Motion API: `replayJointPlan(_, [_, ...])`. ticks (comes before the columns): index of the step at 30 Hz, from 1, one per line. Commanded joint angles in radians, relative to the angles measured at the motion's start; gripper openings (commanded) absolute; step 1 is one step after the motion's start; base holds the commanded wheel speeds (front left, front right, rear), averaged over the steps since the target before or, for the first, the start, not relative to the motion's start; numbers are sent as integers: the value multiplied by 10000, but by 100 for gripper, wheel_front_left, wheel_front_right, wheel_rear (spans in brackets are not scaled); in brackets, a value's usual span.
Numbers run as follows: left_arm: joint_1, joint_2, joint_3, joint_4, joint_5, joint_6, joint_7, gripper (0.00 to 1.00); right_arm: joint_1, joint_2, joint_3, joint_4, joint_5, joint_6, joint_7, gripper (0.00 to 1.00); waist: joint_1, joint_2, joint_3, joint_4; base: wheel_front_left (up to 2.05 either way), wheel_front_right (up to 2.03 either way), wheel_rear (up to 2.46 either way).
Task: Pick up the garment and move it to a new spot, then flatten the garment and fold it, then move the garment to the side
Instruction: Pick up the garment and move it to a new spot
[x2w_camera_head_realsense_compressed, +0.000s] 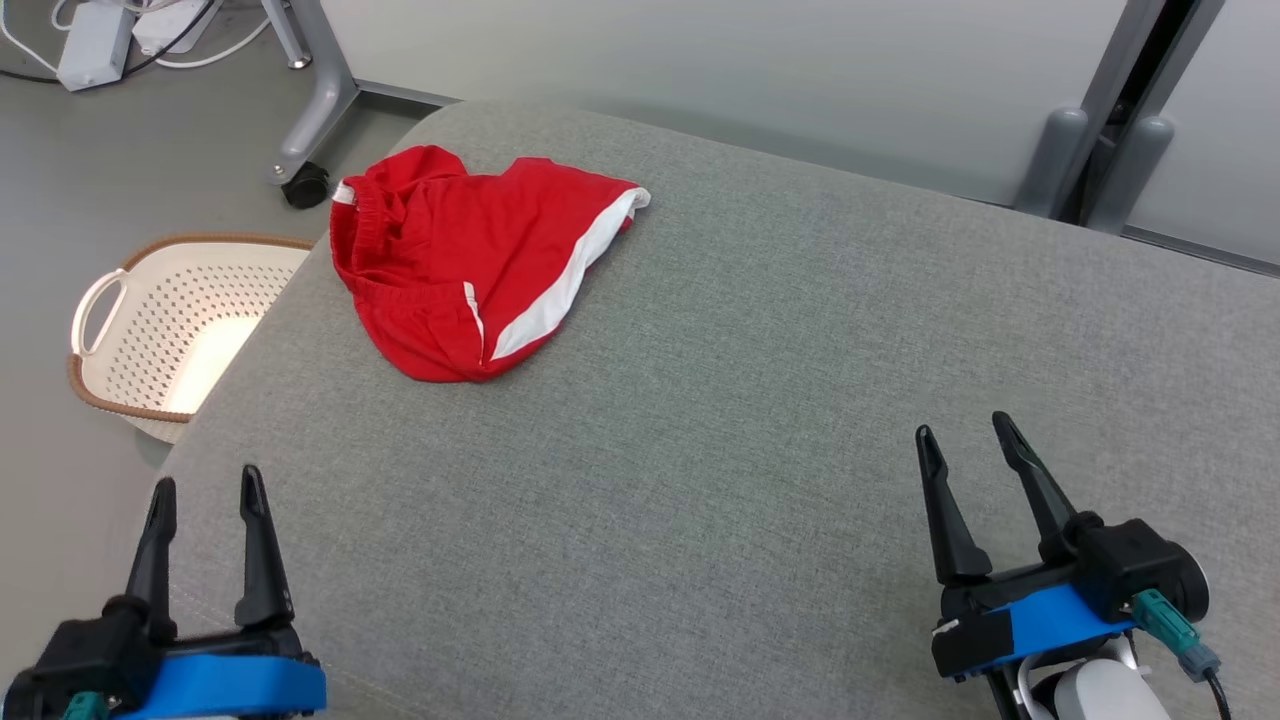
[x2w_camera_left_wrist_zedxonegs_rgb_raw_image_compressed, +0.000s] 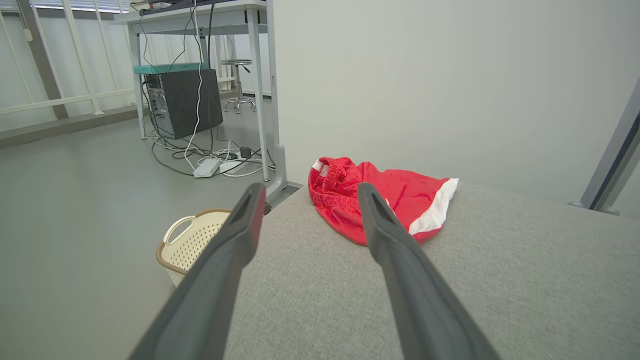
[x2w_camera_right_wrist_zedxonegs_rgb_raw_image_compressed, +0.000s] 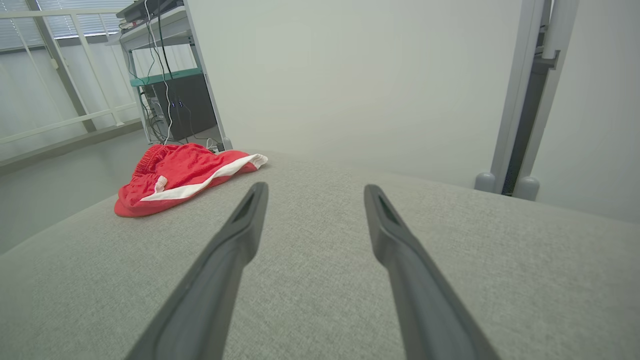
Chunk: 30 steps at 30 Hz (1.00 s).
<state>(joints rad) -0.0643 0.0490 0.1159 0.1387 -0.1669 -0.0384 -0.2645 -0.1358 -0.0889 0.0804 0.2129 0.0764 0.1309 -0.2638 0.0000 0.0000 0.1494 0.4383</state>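
shorts (x2w_camera_head_realsense_compressed: 470, 265): crumpled, cushion's (x2w_camera_head_realsense_compressed: 760, 420) far-left corner | left claw (x2w_camera_head_realsense_compressed: 205, 492), right claw (x2w_camera_head_realsense_compressed: 966, 435): spread, empty | nothing done yet; pickup next

Grey cushion (x2w_camera_head_realsense_compressed: 760, 420) w/ red shorts (x2w_camera_head_realsense_compressed: 450, 270) on it.

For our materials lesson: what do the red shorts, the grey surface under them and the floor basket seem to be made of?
Red shorts: soft matte cloth, probably a knit; it creases and gathers at the waistband. Grey surface: woven upholstery-like fabric, by its fine flecked texture. Basket: likely moulded plastic, cream and smooth, with holes and a brown braided-looking rim.
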Motion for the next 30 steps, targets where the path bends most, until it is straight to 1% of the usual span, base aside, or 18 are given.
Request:
replayJointPlan(1, [-287, 33, 30, -15, 60, -85, 5, 100, -136, -85, -31, -22, -33, -3, -8, 100, 0, 0, 58, -88, 0, 0, 0])
replayJointPlan(4, [-868, 40, 165, 24, 219, -269, 7, 100, -234, -147, -71, -62, -88, -3, -8, 100, 0, 0, 228, -308, 0, 0, 0])
replayJointPlan(8, [-1961, 250, 426, 275, 254, -516, 7, 100, -413, -247, -122, -170, -197, -3, -6, 100, 0, 0, 580, -733, 0, 0, 0])
replayJointPlan(11, [-2897, 537, 656, 675, 246, -632, 8, 100, -593, -361, -132, -235, -286, -3, -6, 100, 0, 0, 928, -1146, 0, 0, 0])
replayJointPlan(14, [-3847, 967, 857, 1263, 229, -716, 5, 100, -770, -464, -175, -353, -353, -3, 7, 100, 0, 0, 1330, -1574, 0, 0, 0])
replayJointPlan(19, [-5186, 1762, 935, 2482, 316, -822, 7, 100, -1007, -668, -348, -722, -484, -3, 154, 100, 0, 0, 2049, -2219, 0, 0, 0])
replayJointPlan(24, [-6263, 2434, 856, 4065, 246, -863, 7, 100, -1142, -814, -588, -1202, -605, -3, 334, 100, 0, 0, 2688, -2630, 0, 0, 0])
replayJointPlan(28, [-6984, 2747, 576, 5583, 73, -898, 204, 100, -1164, -877, -686, -1587, -687, -3, 510, 100, 0, 0, 3092, -2794, 0, 0, 0])
replayJointPlan(30, [-7205, 2786, 419, 6398, -21, -916, 495, 100, -1188, -912, -697, -1752, -699, -3, 559, 100, 0, 0, 3249, -2848, 0, 0, 0])
